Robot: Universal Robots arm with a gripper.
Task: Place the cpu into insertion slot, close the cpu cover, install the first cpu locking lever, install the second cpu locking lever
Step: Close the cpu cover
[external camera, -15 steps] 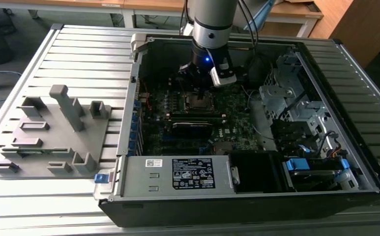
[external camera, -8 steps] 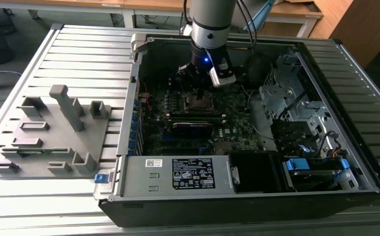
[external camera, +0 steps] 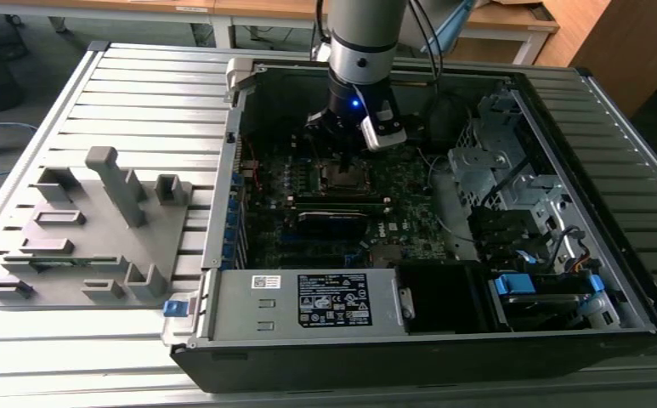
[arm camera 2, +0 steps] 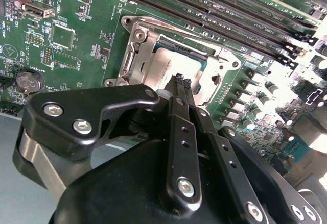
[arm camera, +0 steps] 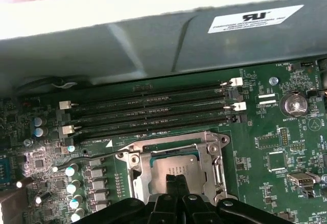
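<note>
The cpu [arm camera 2: 166, 63] lies flat in the insertion slot [external camera: 345, 176] on the green motherboard, its dull silver top facing up. The cpu cover [arm camera 2: 137, 45], a silvery frame, lies down around it, and the cpu [arm camera: 171, 165] shows through the cut-out of the cover [arm camera: 210, 157]. My gripper [arm camera 2: 179, 79] reaches down into the computer case [external camera: 237, 170], its black fingers shut together with their tips right over the cpu top. In the first wrist view the gripper [arm camera: 177, 179] is over the near half of the chip. A thin lever rod [arm camera: 92, 158] sticks out sideways from the socket frame.
Long black memory slots [arm camera: 148, 112] run beside the socket, with the case's grey wall [arm camera: 153, 45] behind them. A coin battery [arm camera: 295, 103] sits on the board. The power supply [external camera: 305, 302] and drive cage [external camera: 498, 170] crowd the case. A grey fixture plate [external camera: 90, 229] lies at the exterior view's left.
</note>
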